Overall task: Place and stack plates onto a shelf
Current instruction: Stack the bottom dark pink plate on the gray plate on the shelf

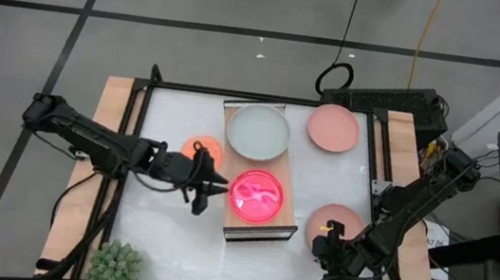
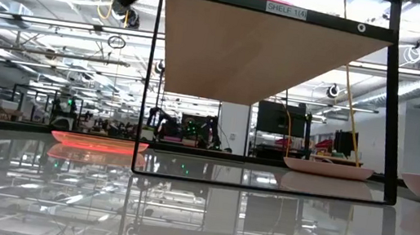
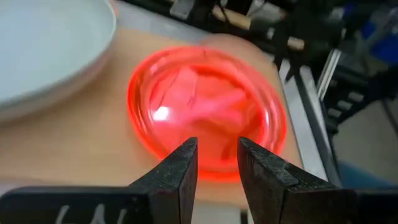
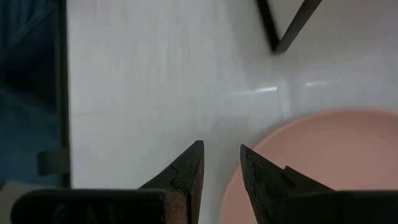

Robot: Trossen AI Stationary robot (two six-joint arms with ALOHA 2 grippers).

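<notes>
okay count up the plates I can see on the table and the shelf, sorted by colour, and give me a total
Pale green-grey plate, on the shelf: 1
Glossy hot pink plate, on the shelf: 1
Salmon pink plates, on the table: 2
Small orange plate, on the table: 1
Total: 5

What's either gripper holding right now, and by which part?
Nothing. The left gripper has open fingers just short of the glossy translucent hot pink plate lying on the light-wood shelf. The right gripper is open, empty, beside a salmon pink plate.
</notes>
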